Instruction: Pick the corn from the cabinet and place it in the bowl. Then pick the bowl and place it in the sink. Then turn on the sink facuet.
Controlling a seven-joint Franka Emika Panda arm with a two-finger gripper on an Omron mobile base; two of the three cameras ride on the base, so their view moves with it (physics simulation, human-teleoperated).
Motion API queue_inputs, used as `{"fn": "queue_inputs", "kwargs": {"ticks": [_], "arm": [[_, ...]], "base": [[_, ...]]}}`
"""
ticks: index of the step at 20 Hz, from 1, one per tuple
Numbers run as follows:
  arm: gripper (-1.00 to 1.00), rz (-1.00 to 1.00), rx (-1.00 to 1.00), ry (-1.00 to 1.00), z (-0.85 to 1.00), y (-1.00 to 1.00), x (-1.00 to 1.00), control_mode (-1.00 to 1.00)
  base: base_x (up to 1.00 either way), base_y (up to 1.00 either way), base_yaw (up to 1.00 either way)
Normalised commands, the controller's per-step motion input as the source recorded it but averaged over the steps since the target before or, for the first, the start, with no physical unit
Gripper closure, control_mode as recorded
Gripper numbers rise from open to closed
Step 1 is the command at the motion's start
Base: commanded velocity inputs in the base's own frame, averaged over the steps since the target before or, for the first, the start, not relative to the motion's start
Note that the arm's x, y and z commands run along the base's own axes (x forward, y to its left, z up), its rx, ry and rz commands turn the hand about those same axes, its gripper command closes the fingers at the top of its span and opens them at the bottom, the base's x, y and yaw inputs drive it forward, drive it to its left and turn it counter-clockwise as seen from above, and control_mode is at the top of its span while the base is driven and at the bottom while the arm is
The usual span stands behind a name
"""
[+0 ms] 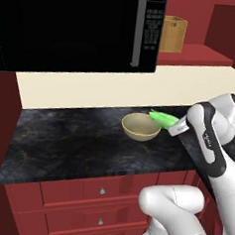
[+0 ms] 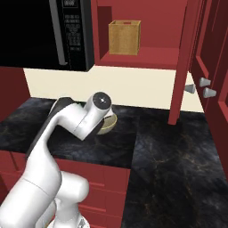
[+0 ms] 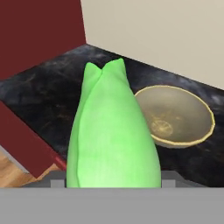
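While the arm reaches in from the right, the black worktop carries the bowl, upright and empty, near the back wall. Microwave hangs above, and a wooden box sits in the open cabinet. Pincer is clamped on the corn, which is tilted and off the worktop, its tip over the bowl's right rim.

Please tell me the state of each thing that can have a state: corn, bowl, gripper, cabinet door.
corn: held in the gripper, above the bowl's rim
bowl: upright on the counter, nothing inside
gripper: shut on the corn
cabinet door: open
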Motion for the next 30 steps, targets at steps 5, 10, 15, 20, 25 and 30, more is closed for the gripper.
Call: {"fn": "queue_inputs", "kwargs": {"ticks": [5,10,15,20,25,30], "arm": [[1.0,0.08,-0.03,0.1,-0.28,0.0,0.98,-1.0],[1.0,0.07,-0.01,0.06,-0.31,0.0,1.0,-1.0],[1.0,0.11,-0.03,0.02,-0.46,0.0,1.0,-1.0],[1.0,0.1,-0.03,0.0,-0.48,0.0,0.91,-1.0],[1.0,0.07,-0.03,0.0,-0.4,-0.02,0.84,-1.0],[1.0,0.04,-0.04,0.0,-0.47,-0.09,0.69,-1.0]], "base": [[0.0,0.0,0.0],[0.0,0.0,0.0],[0.0,0.0,0.0],[0.0,0.0,0.0],[0.0,0.0,0.0],[0.0,0.0,0.0]]}}
